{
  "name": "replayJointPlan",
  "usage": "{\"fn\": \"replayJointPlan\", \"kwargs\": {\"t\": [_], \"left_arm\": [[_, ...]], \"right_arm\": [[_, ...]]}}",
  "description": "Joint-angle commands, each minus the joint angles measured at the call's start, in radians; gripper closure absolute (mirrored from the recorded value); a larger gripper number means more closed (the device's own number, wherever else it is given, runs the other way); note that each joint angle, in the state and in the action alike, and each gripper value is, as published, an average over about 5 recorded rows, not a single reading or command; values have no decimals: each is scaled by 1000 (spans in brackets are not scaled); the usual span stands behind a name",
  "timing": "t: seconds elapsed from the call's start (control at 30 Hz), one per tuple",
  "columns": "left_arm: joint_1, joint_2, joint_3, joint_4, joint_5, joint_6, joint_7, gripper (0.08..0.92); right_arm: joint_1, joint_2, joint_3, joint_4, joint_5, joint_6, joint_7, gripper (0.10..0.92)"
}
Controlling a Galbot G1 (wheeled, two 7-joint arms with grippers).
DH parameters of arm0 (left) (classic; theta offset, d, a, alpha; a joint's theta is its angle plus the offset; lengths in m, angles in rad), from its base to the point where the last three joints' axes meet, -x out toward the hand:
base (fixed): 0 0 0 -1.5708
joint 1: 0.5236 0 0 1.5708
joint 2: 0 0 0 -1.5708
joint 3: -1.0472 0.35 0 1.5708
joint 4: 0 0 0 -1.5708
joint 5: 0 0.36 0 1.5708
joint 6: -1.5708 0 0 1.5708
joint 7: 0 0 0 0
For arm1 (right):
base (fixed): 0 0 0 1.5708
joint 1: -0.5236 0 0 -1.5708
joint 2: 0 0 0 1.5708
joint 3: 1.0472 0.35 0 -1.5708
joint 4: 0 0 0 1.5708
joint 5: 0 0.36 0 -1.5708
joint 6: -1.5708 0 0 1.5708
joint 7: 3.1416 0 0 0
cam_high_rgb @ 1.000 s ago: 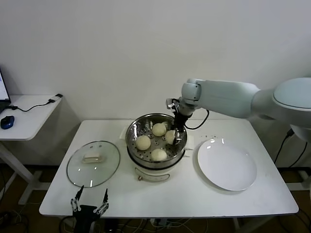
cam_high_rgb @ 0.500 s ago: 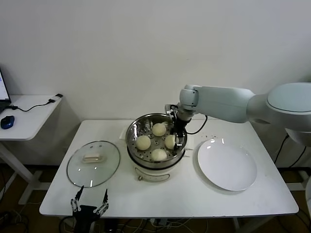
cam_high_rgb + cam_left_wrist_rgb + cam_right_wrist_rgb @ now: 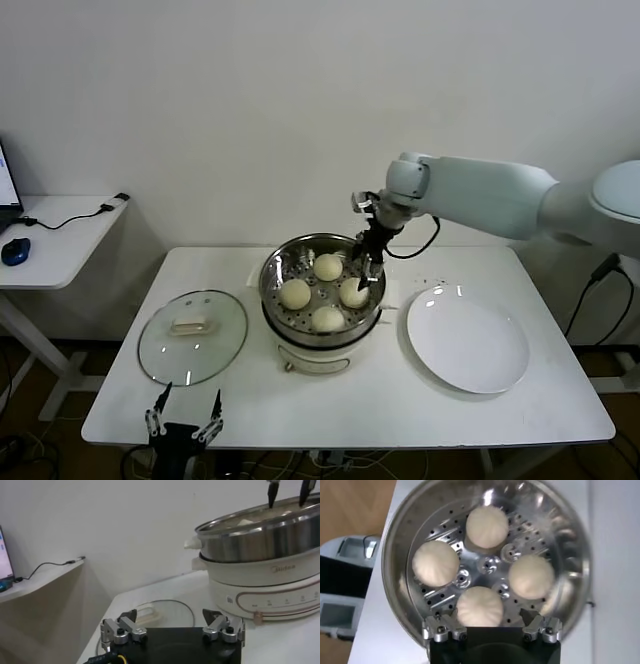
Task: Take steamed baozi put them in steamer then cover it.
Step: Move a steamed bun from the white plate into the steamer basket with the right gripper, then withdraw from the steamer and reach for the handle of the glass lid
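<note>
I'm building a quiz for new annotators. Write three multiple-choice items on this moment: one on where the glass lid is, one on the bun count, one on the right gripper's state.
1. Where is the glass lid?
A. On the steamer
B. Flat on the table, on the steamer's left
C. On the white plate

2. How many baozi lie in the steamer?
A. Two
B. Three
C. Four

3. What state is the right gripper in?
A. Open and empty above the steamer
B. Shut on a bun
C. Holding the lid

Answers:
1 B: the lid lies on the table, beside the steamer.
2 C: the right wrist view shows four buns on the perforated tray.
3 A: its fingers stand apart over the steamer's right side, nothing between them.
</note>
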Motion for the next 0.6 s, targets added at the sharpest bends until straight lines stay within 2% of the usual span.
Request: {"fn": "replayJointPlan", "kwargs": {"t": [0.03,0.2,0.33,0.6], "left_arm": [[8,0,-5,-4,12,-5,-2,177],[8,2,-11,-10,15,-3,-5,177],[2,0,-19,-21,18,0,-1,177],[-2,-16,-36,-40,51,1,2,177]], "right_arm": [[27,-241,57,111,80,218,124,203],[-76,-419,155,238,171,376,343,203],[-237,-542,309,318,185,417,470,203],[-874,-663,1015,431,120,433,634,203]]}}
